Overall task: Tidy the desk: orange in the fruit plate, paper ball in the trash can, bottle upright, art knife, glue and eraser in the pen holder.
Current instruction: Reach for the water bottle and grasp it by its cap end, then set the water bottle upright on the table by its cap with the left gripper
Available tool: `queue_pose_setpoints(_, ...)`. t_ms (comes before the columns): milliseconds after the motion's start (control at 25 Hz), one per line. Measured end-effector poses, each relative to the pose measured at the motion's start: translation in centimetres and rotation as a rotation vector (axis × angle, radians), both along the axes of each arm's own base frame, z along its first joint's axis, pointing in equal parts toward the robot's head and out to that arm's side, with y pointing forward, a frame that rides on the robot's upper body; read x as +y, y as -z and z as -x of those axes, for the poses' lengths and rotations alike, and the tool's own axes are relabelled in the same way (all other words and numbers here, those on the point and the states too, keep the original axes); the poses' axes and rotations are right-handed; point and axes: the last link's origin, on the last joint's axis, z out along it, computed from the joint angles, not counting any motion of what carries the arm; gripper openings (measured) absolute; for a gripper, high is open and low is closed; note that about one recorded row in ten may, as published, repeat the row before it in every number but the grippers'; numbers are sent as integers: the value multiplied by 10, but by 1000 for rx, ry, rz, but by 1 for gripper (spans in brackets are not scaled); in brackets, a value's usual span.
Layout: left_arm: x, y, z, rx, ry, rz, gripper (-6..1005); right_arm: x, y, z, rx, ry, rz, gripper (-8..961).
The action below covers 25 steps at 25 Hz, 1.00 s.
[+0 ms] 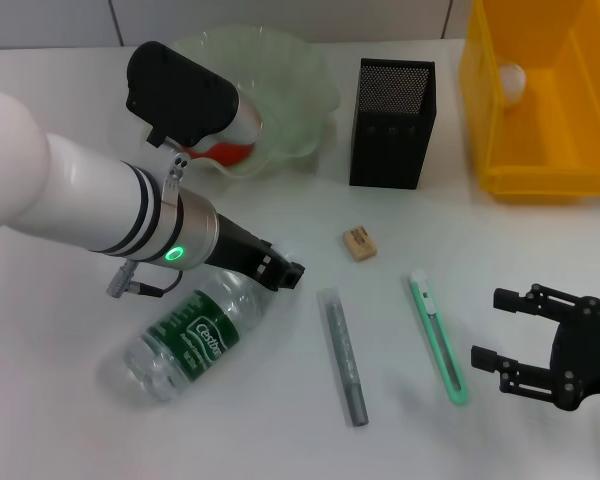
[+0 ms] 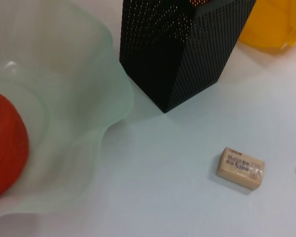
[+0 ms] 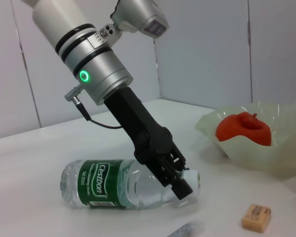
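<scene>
Two arms were over the white desk [image 1: 280, 440]. The left gripper [image 1: 288, 272] was down at the neck of the bottle [image 1: 195, 340], which lay on its side near the desk's front-left part, cap end toward the middle; its fingers [image 3: 180, 182] were closing on the neck just behind the cap. The right gripper [image 1: 515, 340] hovered near the front-right edge with its fingers spread and nothing between them.

The orange [image 3: 244, 129] sat in the plate [image 1: 300, 90] toward the desk's rear, left of centre. The pen holder [image 1: 392, 122] stood upright just beside the plate. The eraser [image 1: 359, 243] lay in front of the holder, near mid-desk. The glue [image 1: 342, 356] and the knife [image 1: 439, 338] lay side by side but apart, toward the front edge, the knife nearer the right gripper. The paper ball [image 1: 513, 80] was in the yellow bin [image 1: 540, 180] at the rear-right corner.
</scene>
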Motion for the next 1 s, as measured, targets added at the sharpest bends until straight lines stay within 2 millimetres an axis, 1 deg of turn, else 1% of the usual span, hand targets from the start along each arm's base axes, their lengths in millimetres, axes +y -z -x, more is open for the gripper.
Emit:
queue_pose_setpoints(240,0,1,-2,14,16,5,440,-1,0,0,3,1,2,745)
queue_pose_setpoints(400,-1,1,-7,22,44,16,439,-2,0,0,5,5,1,745)
queue_pose_setpoints(560,-3,-4,-15,20,105,20,439,-1,-3,-2,8,12,-11,744)
queue_pose_setpoints(680,-4,-8,-17,17,147,19,440,-1,-4,-2,9,16,-16,744)
queue_pose_setpoints(800,-5,-17,-15,9,185,0,440,-1,-5,-3,11,20,-22,744)
queue_pose_setpoints(840,-5,-17,-15,9,185,0,440,-1,-5,-3,12,20,-22,745)
queue_pose_setpoints(880,-7,-24,-14,5,223,-20,440,-1,-5,-3,13,20,-22,745)
queue_pose_setpoints(1000,-10,-34,-11,-11,259,-46,440,0,-5,-2,16,20,-21,745)
